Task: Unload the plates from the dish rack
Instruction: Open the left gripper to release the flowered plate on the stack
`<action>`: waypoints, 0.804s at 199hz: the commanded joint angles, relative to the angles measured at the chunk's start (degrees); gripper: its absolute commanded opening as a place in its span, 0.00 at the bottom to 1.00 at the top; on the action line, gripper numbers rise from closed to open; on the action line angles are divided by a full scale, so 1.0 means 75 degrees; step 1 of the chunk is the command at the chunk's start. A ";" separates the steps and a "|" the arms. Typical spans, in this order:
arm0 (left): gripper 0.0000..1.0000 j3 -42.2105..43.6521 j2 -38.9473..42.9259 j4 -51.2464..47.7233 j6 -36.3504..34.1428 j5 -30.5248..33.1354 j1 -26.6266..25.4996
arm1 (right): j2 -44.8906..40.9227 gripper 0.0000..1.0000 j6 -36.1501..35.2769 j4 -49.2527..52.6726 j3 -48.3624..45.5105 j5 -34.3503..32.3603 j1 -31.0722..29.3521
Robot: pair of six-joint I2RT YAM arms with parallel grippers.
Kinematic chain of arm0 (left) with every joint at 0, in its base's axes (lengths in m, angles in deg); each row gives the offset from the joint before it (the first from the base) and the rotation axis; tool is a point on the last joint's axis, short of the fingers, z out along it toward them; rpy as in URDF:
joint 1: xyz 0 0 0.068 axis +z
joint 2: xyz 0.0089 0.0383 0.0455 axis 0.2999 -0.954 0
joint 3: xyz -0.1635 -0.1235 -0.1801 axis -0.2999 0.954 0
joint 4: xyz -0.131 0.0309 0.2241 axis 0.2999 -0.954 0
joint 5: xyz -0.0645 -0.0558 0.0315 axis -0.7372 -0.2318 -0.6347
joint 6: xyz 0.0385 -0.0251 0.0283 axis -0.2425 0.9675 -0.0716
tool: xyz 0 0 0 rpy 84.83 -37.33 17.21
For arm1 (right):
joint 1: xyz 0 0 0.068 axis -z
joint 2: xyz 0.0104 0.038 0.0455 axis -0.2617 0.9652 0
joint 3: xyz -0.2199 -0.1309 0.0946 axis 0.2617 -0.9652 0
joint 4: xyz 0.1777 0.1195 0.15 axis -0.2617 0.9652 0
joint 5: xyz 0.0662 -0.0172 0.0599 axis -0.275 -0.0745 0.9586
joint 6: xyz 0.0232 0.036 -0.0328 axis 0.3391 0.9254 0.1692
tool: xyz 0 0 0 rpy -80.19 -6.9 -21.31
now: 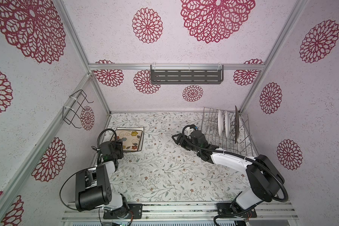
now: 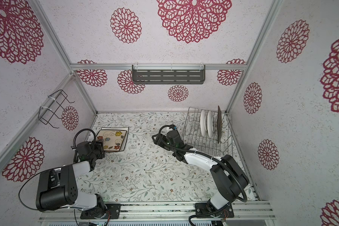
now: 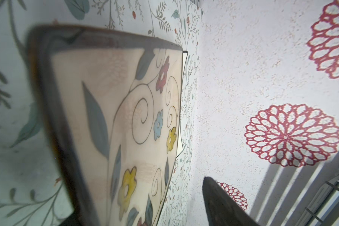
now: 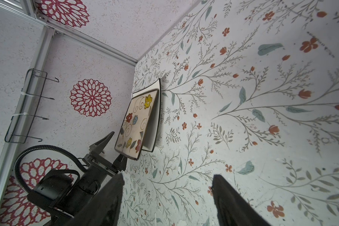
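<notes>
I count five plates. Dish rack (image 1: 245, 142), back right: two round white plates (image 1: 220, 125) and one dark plate (image 1: 236, 123), on edge. Table (image 1: 164, 176) left: cream floral plate (image 1: 130, 140), dark-rimmed, atop plain white square plate (image 4: 152, 125). Left gripper (image 4: 118, 145), jaws apart, at its 7 o'clock edge; right gripper (image 4: 167, 177), jaws apart, empty, 9 o'clock of rack.

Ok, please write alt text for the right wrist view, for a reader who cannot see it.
A cream square plate with coloured flowers lies on a white square plate on the floral table, with the left hand open at its corner. The right hand is open and empty in the foreground.
</notes>
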 commanded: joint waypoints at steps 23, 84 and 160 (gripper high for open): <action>0.79 -0.0543 0.0190 -0.0130 -0.0451 -0.0175 -0.0027 | 0.0030 0.74 0.0105 -0.0278 0.0007 0.0083 -0.0030; 0.85 -0.1063 0.0126 -0.1146 -0.0914 -0.0068 -0.0211 | 0.0039 0.74 0.0113 -0.0279 -0.0010 0.0061 -0.0030; 0.94 -0.1561 -0.0049 -0.1929 -0.1181 0.0135 -0.0463 | 0.0059 0.74 0.0084 -0.0208 0.0013 0.0064 -0.0042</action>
